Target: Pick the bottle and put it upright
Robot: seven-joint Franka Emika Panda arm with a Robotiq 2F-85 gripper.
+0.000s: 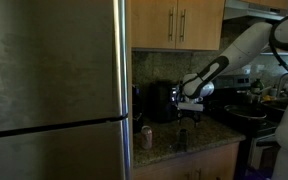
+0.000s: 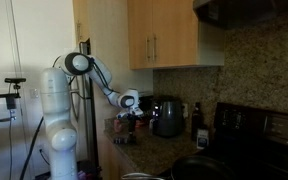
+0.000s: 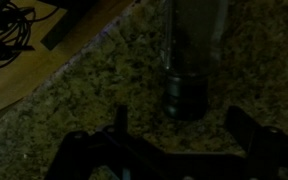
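Observation:
A dark bottle (image 3: 187, 70) with a darker cap (image 3: 184, 100) is on the speckled granite counter (image 3: 84, 110). In the wrist view its cap end points toward me and its body runs off the top edge. In an exterior view it shows as a small dark shape (image 1: 181, 140) that seems to stand on the counter right under the gripper. My gripper (image 3: 182, 128) is open and empty, with its two fingers on either side just short of the cap. It hovers a little above the bottle (image 1: 187, 118) and also shows in the other exterior view (image 2: 127, 120).
A steel fridge (image 1: 54, 90) fills one side. A small can (image 1: 146, 137) stands on the counter near it. A dark kettle-like appliance (image 1: 162, 101) stands at the back and also shows in the other exterior view (image 2: 167, 117). Cables (image 3: 9, 30) lie on the floor beyond the counter edge. A stove (image 1: 246, 117) is nearby.

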